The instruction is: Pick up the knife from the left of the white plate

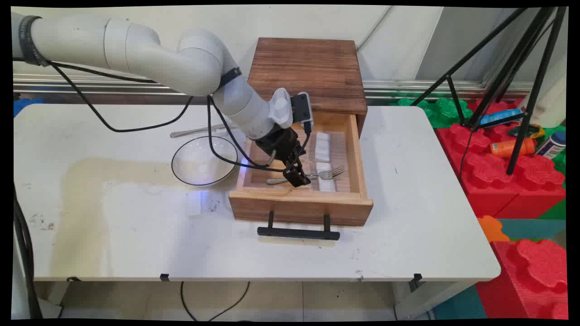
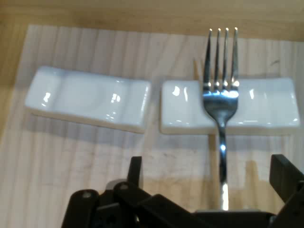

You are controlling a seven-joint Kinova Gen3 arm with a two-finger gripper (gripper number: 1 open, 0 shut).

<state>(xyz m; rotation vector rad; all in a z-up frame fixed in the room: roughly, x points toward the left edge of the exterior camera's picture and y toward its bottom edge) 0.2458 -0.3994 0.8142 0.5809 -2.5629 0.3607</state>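
Gripper (image 1: 297, 176) is positioned low inside the open wooden drawer (image 1: 358, 154), directly over the handle of a metal fork (image 1: 328, 172). Its two fingers stand apart, one on either side of the handle, as the hand view shows; neither finger touches the handle.

Fork (image 2: 221, 95): bright polished steel, four straight tines, a narrow neck widening into a flat handle. It lies across a white ceramic rest (image 2: 266, 107), its head on the rest and its tines reaching past the rest's far edge. The handle runs back toward the gripper and passes out of sight beneath the linkage.

A second white ceramic rest (image 2: 88, 99) sits just beside the first, end to end with a small gap between them. It is the same glossy rectangular form with a shallow dip along its middle, and it carries nothing.

Drawer is pulled out from a dark brown wooden cabinet (image 1: 308, 68); its interior is pale wood, and a black bar handle (image 1: 298, 232) is fixed to its front.

On the white table (image 1: 408, 217), left of the drawer, stands a white plate with a dark rim. Behind the plate lies a metal utensil (image 1: 195, 131), partly hidden by the arm.
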